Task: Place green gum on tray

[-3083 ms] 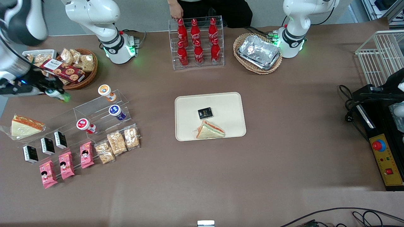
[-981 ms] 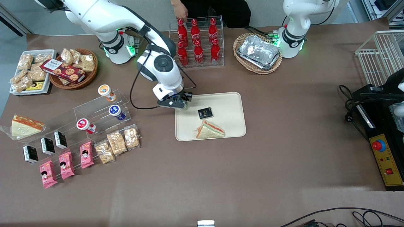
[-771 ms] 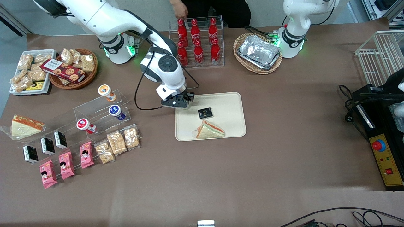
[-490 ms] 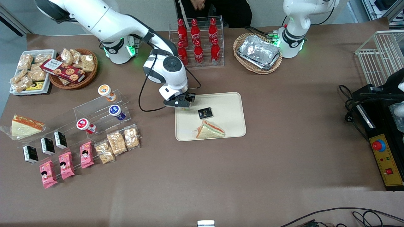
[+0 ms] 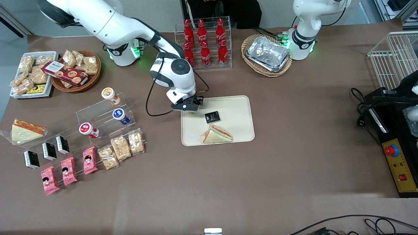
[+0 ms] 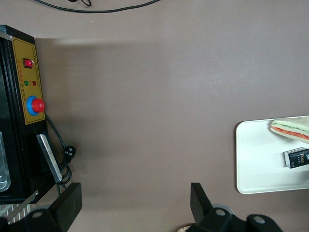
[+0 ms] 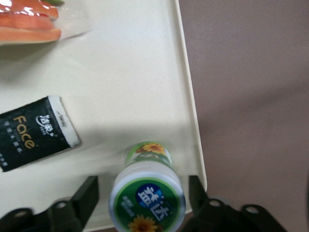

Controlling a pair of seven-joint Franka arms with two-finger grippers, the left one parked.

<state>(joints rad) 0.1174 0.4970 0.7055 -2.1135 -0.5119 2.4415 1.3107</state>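
End effector (image 7: 145, 198) of right arm hangs over the cream tray (image 5: 235, 106), at its corner nearest the working arm; fingers (image 7: 86, 195) spread either side of green gum (image 7: 147, 187), w/ gaps. Gum stands upright on tray, near black packet (image 7: 34, 131).

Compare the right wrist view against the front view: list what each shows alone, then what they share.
Right wrist view only: the printed lid of the green gum and the lettering on the black packet.

Front view only: the pincer seen from outside over the tray, which shows whole here; the cola bottles; the foil trays. Only a green sliver of the gum shows under the pincer.

Both: the tray, the black packet, the sandwich, and the gum near the tray's rim.
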